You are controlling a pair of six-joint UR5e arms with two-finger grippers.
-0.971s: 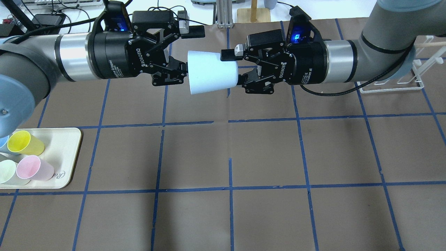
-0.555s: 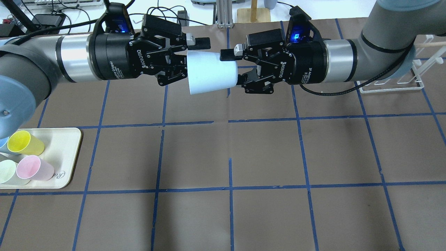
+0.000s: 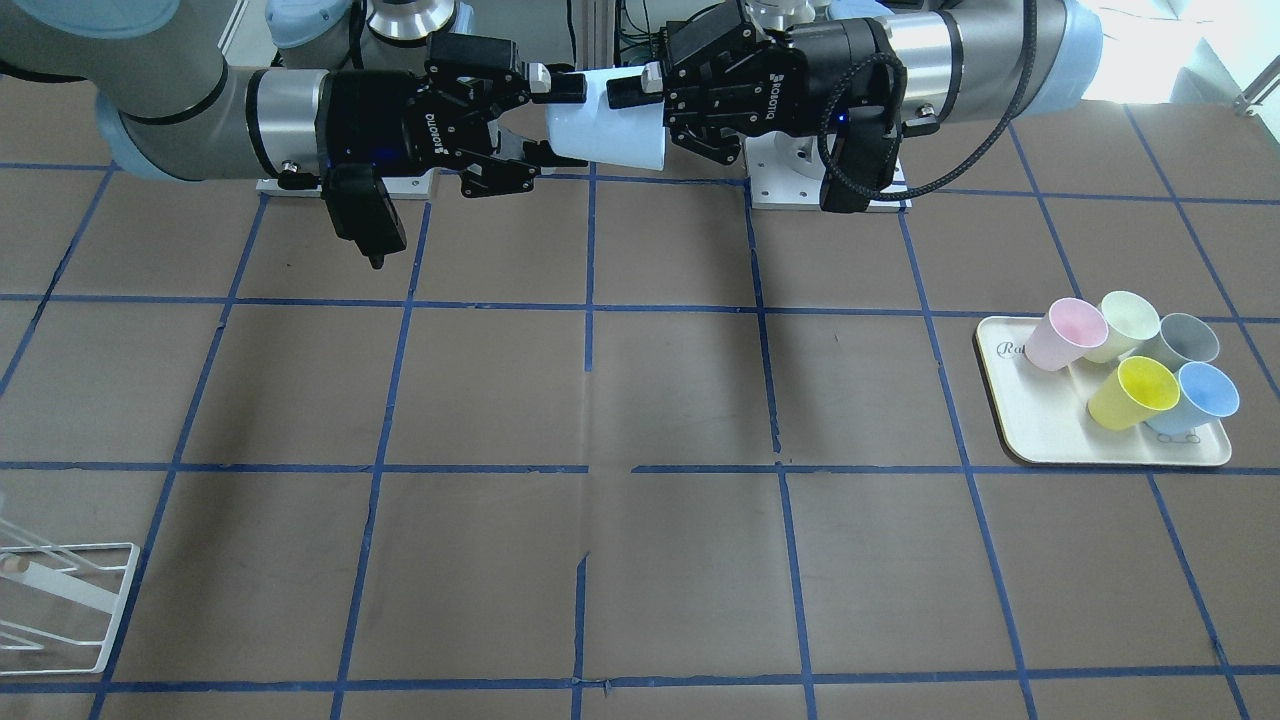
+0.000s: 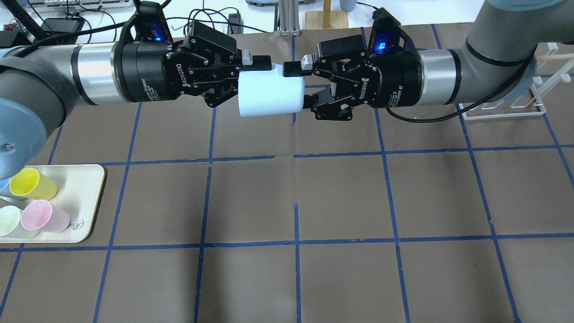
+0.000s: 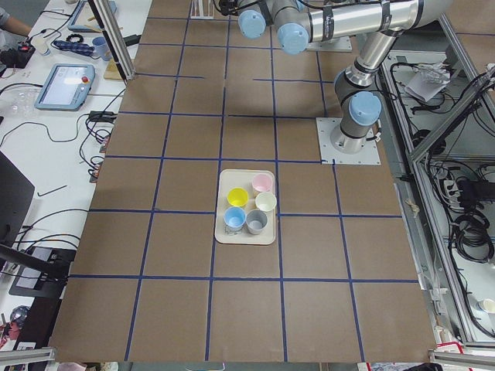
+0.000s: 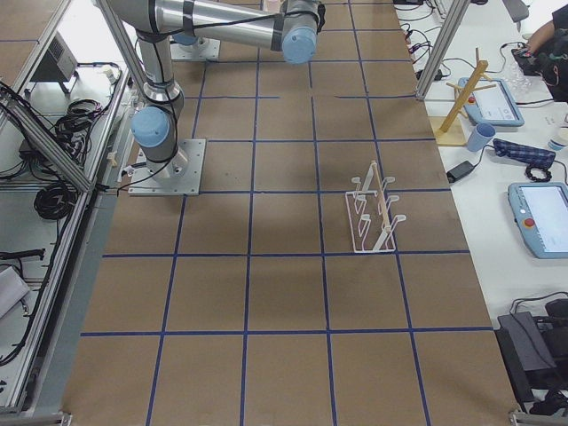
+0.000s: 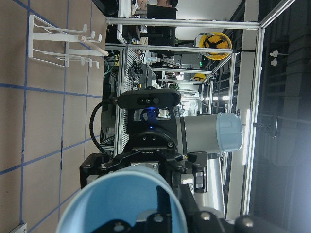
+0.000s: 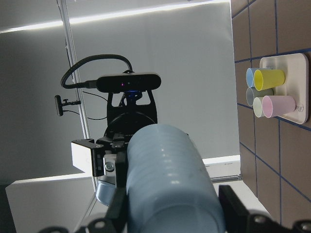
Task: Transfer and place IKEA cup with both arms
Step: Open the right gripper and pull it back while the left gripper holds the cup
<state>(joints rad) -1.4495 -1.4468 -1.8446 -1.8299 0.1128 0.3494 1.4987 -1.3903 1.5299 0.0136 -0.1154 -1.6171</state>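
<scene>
The pale sky-blue IKEA cup hangs on its side in the air over the far middle of the table, between both arms. Its wide mouth points at my left gripper, whose fingers are closed over the rim end. My right gripper is shut on the narrow base end. In the front-facing view the cup sits between the right gripper and the left gripper. The left wrist view looks into the cup's mouth. The right wrist view shows its outer wall.
A cream tray at the near left holds a yellow cup, a pink cup and others, including a blue cup and a grey cup. A white wire rack stands at the far right.
My left gripper has closed from wide open onto the cup's rim end. The cup has tipped level. The right gripper has kept its hold and place.
</scene>
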